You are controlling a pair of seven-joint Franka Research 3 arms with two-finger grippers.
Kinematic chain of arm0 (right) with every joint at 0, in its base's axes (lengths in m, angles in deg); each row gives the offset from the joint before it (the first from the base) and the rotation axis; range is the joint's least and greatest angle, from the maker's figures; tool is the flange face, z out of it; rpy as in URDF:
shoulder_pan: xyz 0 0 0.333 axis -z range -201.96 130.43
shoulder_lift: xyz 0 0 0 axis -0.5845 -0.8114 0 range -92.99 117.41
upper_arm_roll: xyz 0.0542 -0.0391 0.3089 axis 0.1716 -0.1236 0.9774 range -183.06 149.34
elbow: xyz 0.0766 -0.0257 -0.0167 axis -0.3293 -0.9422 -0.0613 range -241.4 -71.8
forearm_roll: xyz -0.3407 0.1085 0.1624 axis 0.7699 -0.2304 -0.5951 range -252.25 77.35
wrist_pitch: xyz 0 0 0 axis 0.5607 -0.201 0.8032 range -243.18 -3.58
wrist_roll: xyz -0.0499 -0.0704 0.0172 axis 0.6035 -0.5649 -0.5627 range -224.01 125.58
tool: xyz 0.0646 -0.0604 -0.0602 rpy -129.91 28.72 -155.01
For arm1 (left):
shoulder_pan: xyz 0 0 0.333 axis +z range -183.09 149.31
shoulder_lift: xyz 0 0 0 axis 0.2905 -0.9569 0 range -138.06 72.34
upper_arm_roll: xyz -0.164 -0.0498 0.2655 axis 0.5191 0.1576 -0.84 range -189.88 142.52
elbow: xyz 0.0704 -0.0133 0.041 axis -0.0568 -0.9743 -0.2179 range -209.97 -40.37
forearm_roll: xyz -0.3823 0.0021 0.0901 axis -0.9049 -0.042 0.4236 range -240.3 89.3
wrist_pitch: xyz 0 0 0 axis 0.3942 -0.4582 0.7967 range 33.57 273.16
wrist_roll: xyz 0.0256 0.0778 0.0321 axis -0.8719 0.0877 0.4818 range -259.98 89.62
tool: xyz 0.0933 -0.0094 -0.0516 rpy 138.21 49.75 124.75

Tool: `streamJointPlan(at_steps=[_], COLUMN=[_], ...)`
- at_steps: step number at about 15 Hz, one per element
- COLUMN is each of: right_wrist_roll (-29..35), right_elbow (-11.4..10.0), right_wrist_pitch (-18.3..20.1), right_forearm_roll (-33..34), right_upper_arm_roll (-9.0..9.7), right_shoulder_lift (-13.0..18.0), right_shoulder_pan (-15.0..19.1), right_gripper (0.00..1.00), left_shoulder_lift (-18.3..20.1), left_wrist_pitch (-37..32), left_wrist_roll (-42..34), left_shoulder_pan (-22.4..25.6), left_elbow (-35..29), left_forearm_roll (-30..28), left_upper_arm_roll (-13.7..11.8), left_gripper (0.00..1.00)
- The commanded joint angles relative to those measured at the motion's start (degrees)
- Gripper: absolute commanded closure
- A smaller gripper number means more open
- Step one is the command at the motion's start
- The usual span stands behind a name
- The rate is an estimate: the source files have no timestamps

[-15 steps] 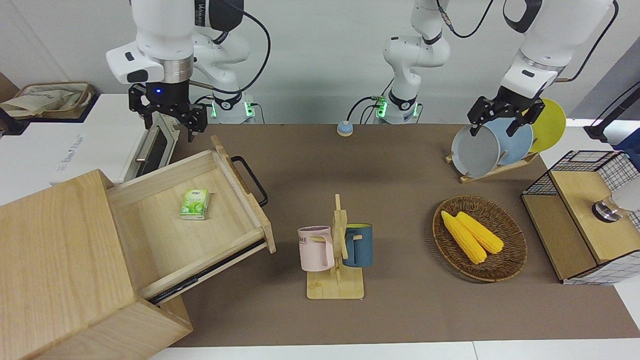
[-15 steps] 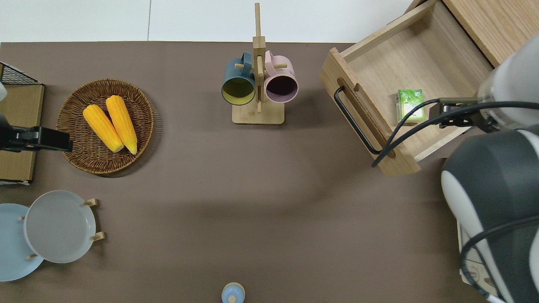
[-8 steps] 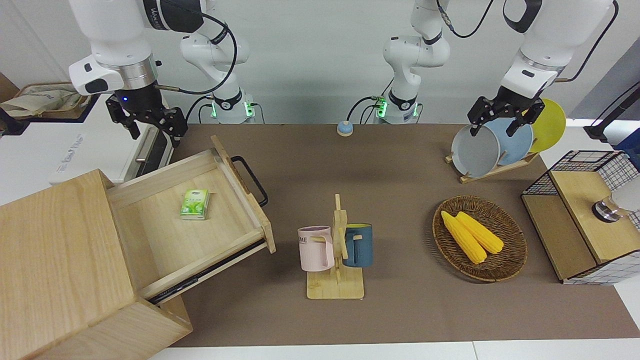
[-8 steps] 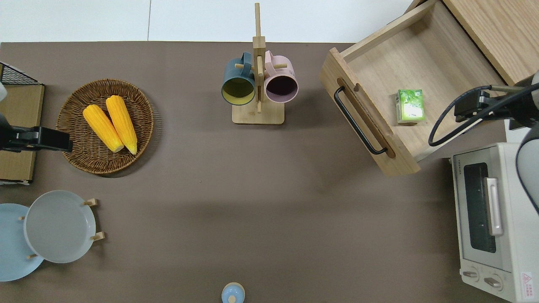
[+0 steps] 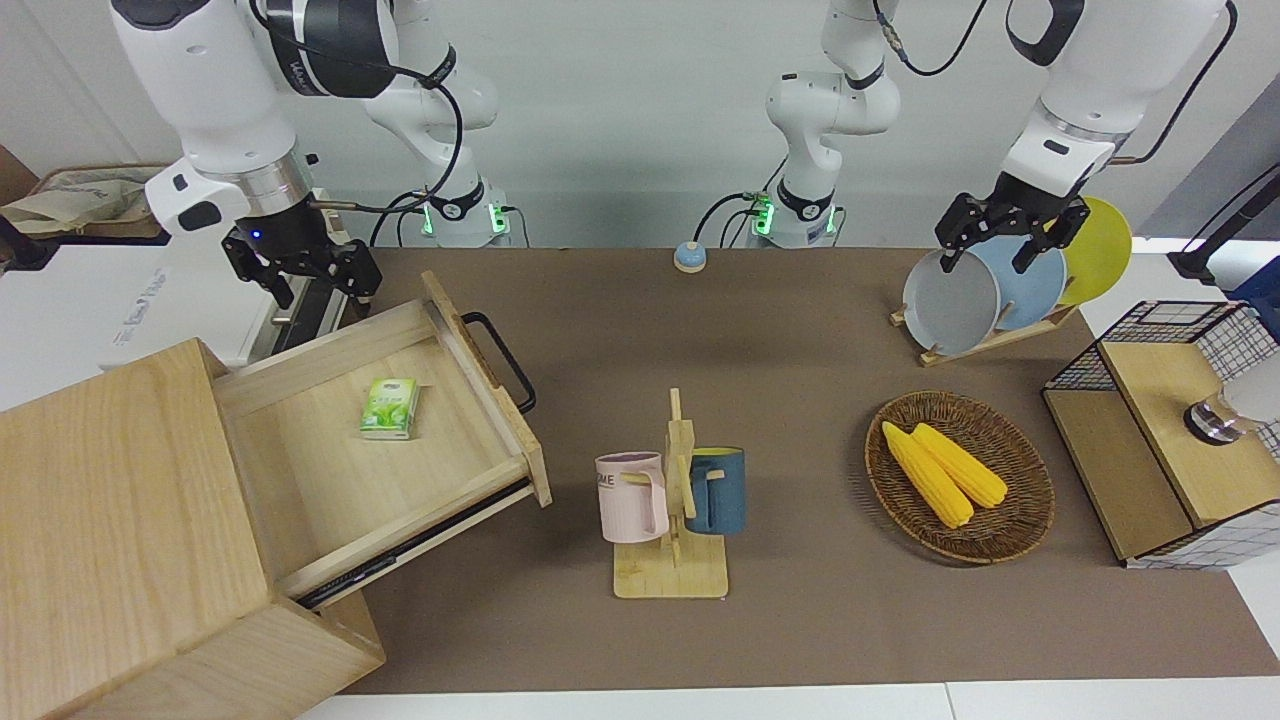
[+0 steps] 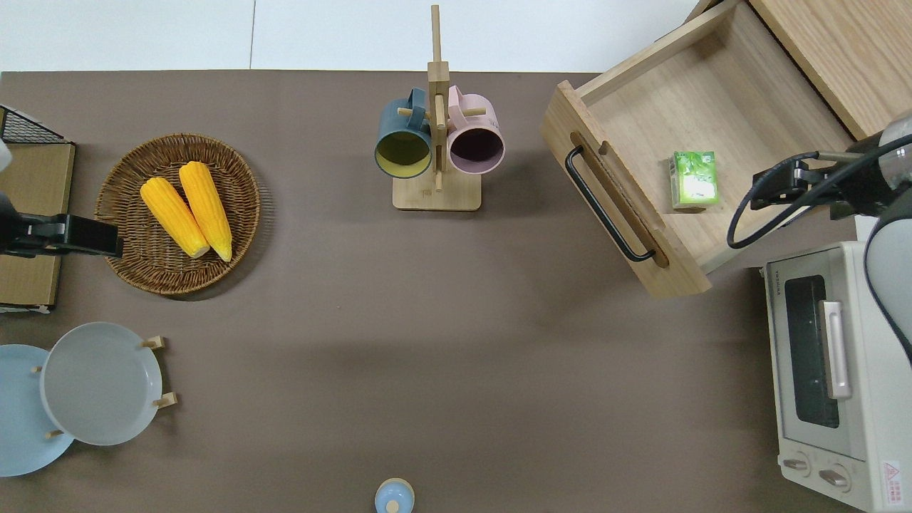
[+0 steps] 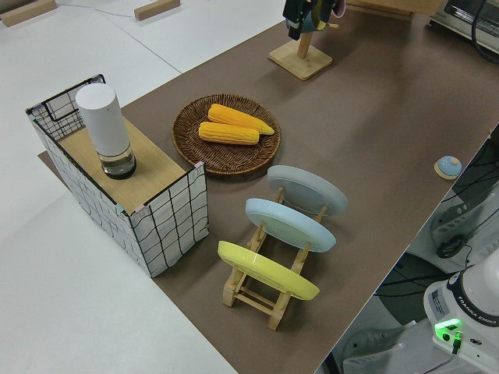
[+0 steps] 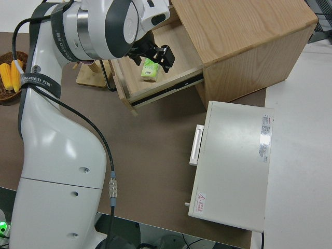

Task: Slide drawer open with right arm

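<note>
Your right gripper (image 5: 300, 275) hangs in the air with its fingers spread apart and nothing between them, over the side rail of the drawer (image 5: 390, 440) that lies nearest the robots, just by the toaster oven (image 6: 830, 385). The drawer stands pulled well out of its cabinet (image 5: 120, 540), angled across the table toward the left arm's end. Its black bar handle (image 5: 500, 360) is clear of the gripper, on the drawer front, well apart from the fingers. A small green carton (image 5: 390, 408) lies on the drawer floor, below and a little farther from the robots than the gripper. A mug rack (image 5: 672, 510) with a pink and a blue mug stands on the table in front of the drawer. Your left arm is parked; its gripper (image 5: 1005, 235) is open.
</note>
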Motion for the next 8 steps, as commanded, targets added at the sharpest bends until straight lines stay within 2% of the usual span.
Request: streamJointPlan(at_steps=[1, 8], right_wrist_roll=[-1.4, -0.4], right_elbow=[-2.7, -1.3], right_wrist_pitch=[-0.5, 1.3], right_forearm_roll=[-1.6, 0.5], right_upper_arm_roll=[0.96, 0.87], right_shoulder_lift=[1.8, 1.8], right_shoulder_pan=[2.0, 1.1], right_gripper=[0.015, 0.015], left_shoulder_lift=[-0.7, -0.7], left_wrist_pitch=[0.0, 0.0], left_wrist_roll=[-0.3, -0.3], left_shoulder_pan=[-1.0, -1.0], left_elbow=[1.1, 1.1], left_forearm_roll=[0.8, 0.8], left_upper_arm_roll=[-0.9, -0.9], left_gripper=[0.00, 0.00])
